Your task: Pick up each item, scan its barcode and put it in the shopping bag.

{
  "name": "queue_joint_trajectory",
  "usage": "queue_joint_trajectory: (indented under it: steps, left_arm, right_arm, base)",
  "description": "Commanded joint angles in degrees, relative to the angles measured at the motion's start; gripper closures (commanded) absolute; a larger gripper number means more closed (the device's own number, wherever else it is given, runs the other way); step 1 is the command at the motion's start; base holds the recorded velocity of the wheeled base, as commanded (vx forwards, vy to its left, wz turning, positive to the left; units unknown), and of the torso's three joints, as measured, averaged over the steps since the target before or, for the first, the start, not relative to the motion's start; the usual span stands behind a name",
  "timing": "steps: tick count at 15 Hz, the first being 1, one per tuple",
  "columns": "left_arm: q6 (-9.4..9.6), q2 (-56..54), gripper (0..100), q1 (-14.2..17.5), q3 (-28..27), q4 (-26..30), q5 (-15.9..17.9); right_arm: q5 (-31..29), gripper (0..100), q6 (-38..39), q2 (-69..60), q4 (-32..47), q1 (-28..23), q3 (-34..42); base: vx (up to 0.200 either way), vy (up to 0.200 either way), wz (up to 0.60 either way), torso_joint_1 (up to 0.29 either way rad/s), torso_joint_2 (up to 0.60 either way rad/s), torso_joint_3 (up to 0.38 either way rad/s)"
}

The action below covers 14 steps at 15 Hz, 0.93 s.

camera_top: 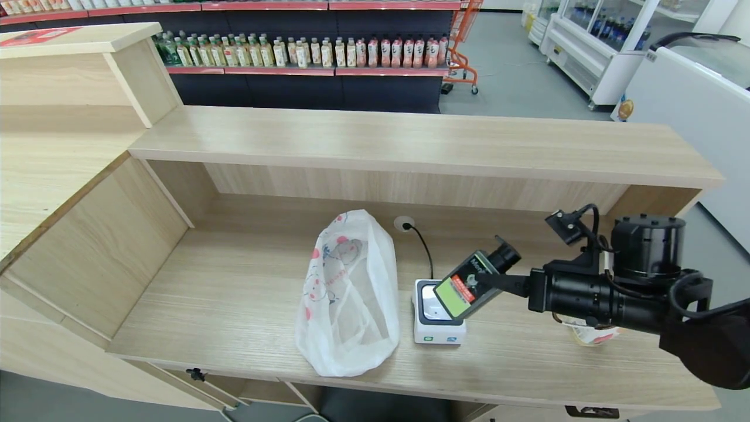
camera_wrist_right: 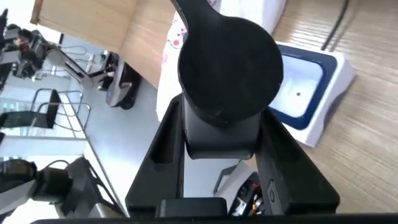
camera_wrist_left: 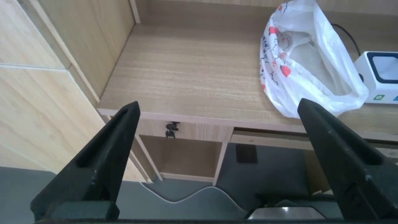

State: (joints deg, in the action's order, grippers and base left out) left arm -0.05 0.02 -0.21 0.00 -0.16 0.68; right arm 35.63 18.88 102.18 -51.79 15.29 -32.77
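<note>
My right gripper [camera_top: 497,280] is shut on a dark container [camera_top: 466,285] with a black cap and a green and red label. It holds the container tilted just above the white scanner [camera_top: 439,328]. From the right wrist, the container's body sits between the fingers [camera_wrist_right: 292,165], with the scanner [camera_wrist_right: 311,87] below. A white shopping bag [camera_top: 348,293] with red print stands left of the scanner, its mouth upward. My left gripper [camera_wrist_left: 224,162] hangs open and holds nothing, in front of the counter's front edge, with the bag [camera_wrist_left: 311,56] and scanner [camera_wrist_left: 380,68] beyond it.
Another item with a red and white label [camera_top: 592,335] stands on the desk, partly hidden under my right arm. A black cable [camera_top: 423,249] runs from a hole in the desk to the scanner. A raised counter ledge [camera_top: 410,140] and a side wall [camera_top: 105,246] enclose the desk.
</note>
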Motion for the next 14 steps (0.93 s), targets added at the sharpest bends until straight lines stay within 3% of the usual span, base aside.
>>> queue_joint_trajectory:
  steps: [1, 4, 14]
  left_arm:
    - [-0.04, -0.02, 0, 0.03, 0.0, -0.02, 0.02]
    - [-0.04, -0.02, 0, 0.03, 0.0, -0.02, 0.02]
    - [-0.04, 0.06, 0, 0.03, 0.0, -0.02, 0.02]
  right_arm:
    - [-4.7, 100, -3.15, 7.86, -4.82, -0.17, -0.01]
    - [-7.16, 100, -4.64, 12.78, -10.7, -0.17, -0.01]
    - [-6.89, 100, -3.59, 14.71, -10.79, 1.59, -1.77]
  base:
    - [0.0, 0.0, 0.0, 0.0, 0.0, 0.0]
    - [0.0, 0.0, 0.0, 0.0, 0.0, 0.0]
    - [0.0, 0.0, 0.0, 0.0, 0.0, 0.0]
